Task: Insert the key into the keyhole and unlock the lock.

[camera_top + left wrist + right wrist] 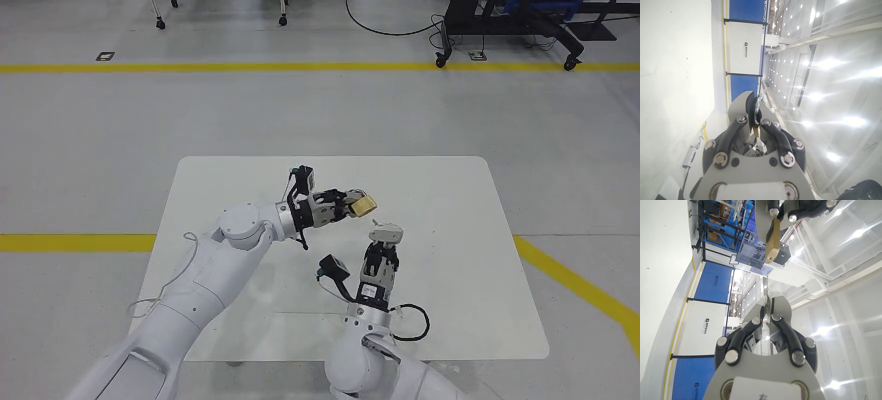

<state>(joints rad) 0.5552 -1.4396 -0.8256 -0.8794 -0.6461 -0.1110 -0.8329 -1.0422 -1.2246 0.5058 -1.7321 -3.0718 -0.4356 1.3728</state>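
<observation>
My left gripper is held above the middle of the white table, shut on a brass padlock whose body sticks out toward the right. In the left wrist view the lock's silver shackle sits pinched between the fingers, with a bit of brass body behind. My right gripper stands just below it, shut on a thin silver key that points up at the padlock. The key tip is a short gap from the keyhole end, not touching.
The table has nothing else on it. A yellow floor line runs behind the table, and black wheeled frames stand at the far right.
</observation>
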